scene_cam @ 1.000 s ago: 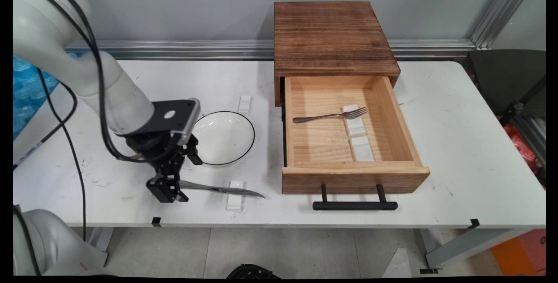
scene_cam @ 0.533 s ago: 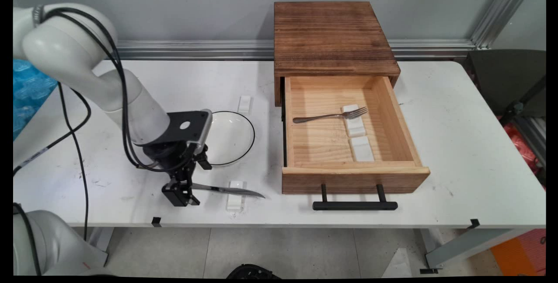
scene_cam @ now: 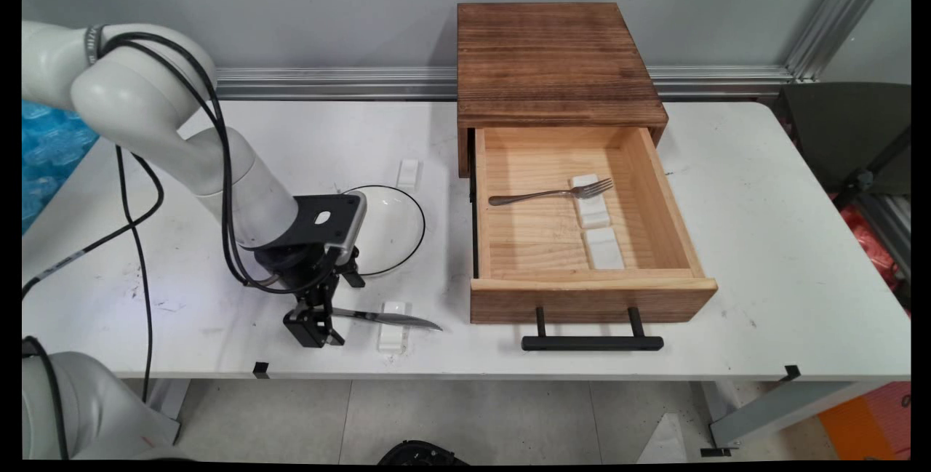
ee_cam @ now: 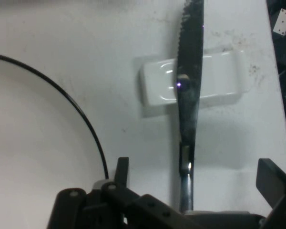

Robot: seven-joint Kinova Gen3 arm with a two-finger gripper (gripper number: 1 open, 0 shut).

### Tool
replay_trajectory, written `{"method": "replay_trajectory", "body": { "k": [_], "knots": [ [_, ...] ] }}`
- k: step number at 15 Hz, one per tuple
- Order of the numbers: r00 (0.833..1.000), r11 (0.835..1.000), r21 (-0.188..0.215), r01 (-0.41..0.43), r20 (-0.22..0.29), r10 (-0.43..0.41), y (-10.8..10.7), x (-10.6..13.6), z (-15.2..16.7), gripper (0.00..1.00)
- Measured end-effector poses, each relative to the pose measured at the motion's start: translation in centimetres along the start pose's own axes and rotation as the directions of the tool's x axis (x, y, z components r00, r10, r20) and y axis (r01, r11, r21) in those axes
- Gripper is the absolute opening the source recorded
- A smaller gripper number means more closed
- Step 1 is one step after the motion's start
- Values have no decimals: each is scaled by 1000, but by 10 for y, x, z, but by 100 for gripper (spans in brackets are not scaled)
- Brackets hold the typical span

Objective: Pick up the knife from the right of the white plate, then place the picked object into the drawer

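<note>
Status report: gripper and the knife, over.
Gripper open, astride knife handle. Blade lies across white rest. Plate just behind.

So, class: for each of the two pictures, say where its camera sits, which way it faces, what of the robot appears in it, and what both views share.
Main view: fixed above the table's near side, looking down across it to the wall; shows the white arm, cables and gripper.
Hand view: on the hand, looking along the gripper at the tabletop; its linkage and open fingers show.
Shared: the knife, its white rest and the black-rimmed plate.
</note>
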Motion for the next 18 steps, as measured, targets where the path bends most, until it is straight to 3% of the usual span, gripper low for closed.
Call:
{"method": "replay_trajectory", "body": {
  "k": [9,10,18],
  "knots": [
    [1000,1000,-4,-23,-15,23,-4,1,4,100],
    [1000,1000,-4,-24,-16,24,-4,1,4,0],
    [999,999,-13,-32,-17,32,-6,0,4,0]
  ]
}}
